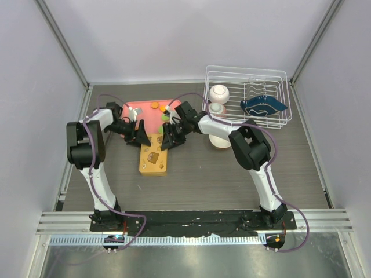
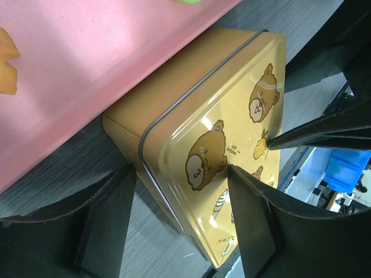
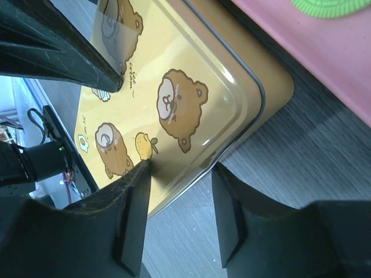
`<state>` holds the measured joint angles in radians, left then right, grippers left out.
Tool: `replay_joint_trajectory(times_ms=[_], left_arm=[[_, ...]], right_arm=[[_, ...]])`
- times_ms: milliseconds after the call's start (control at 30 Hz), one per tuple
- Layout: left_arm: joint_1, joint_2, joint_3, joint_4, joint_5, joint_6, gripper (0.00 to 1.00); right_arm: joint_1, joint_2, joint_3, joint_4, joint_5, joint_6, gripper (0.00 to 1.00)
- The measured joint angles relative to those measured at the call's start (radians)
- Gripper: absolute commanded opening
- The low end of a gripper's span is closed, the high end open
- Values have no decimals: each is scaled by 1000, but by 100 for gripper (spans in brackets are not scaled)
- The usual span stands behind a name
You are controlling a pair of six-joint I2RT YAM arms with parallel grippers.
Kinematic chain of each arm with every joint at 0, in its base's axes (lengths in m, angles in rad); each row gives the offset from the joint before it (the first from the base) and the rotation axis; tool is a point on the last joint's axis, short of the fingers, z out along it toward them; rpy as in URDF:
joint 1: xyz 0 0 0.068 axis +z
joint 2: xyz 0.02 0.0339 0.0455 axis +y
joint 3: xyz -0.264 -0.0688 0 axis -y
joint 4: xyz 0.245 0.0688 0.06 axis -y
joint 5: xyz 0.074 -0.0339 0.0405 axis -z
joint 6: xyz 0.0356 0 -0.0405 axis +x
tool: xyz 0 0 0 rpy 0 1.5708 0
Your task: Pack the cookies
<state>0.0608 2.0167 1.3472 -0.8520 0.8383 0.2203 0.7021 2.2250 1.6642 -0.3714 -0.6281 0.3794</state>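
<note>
tin (image 1: 153, 157): yellow, bear print, lid on, near edge of pink tray (image 1: 141, 111) | left gripper (image 2: 179, 174): jaws apart, astride tin's far-left rim | right gripper (image 3: 181, 168): jaws apart, astride far-right rim | cookies (image 1: 154, 105): loose on tray, beyond tin

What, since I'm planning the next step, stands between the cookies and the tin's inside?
The closed lid: it covers the tin, which lies beside the pink tray holding the cookies.
</note>
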Motion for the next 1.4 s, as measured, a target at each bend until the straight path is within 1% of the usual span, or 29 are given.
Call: replay_joint_trajectory(times_ms=[200, 333, 433, 667, 767, 867, 900, 967, 1067, 1133, 1267, 1400], left_arm=[[-6, -18, -6, 5, -2, 0, 74], [-12, -47, -6, 4, -1, 0, 76], [-13, -80, -6, 2, 0, -1, 79], [-14, -214, -5, 3, -12, -8, 82], [-14, -291, -5, 17, -38, -29, 83], [-14, -389, -16, 68, -89, -63, 86], [-14, -431, -28, 94, -110, -78, 87], [-14, -514, -60, 145, -159, -106, 88], [-14, -639, -115, 233, -240, -149, 93], [-14, -706, -142, 290, -298, -174, 94], [-14, -800, -152, 401, -402, -228, 95], [-14, -830, -151, 469, -466, -273, 95]], right_arm=[[12, -21, -18, 11, 51, -36, 59], [19, -46, -26, -9, 100, -71, 61], [23, -64, -27, -31, 134, -98, 66], [23, -168, -29, -80, 201, -163, 72], [23, -245, -30, -83, 241, -190, 73], [21, -333, -31, -89, 298, -220, 74], [19, -363, -31, -90, 328, -229, 77], [15, -418, -31, -93, 395, -252, 77], [8, -498, -32, -94, 557, -293, 78], [-9, -539, -34, -92, 652, -313, 79], [-107, -629, -69, -56, 811, -341, 80], [-208, -713, -141, 3, 945, -378, 80]])
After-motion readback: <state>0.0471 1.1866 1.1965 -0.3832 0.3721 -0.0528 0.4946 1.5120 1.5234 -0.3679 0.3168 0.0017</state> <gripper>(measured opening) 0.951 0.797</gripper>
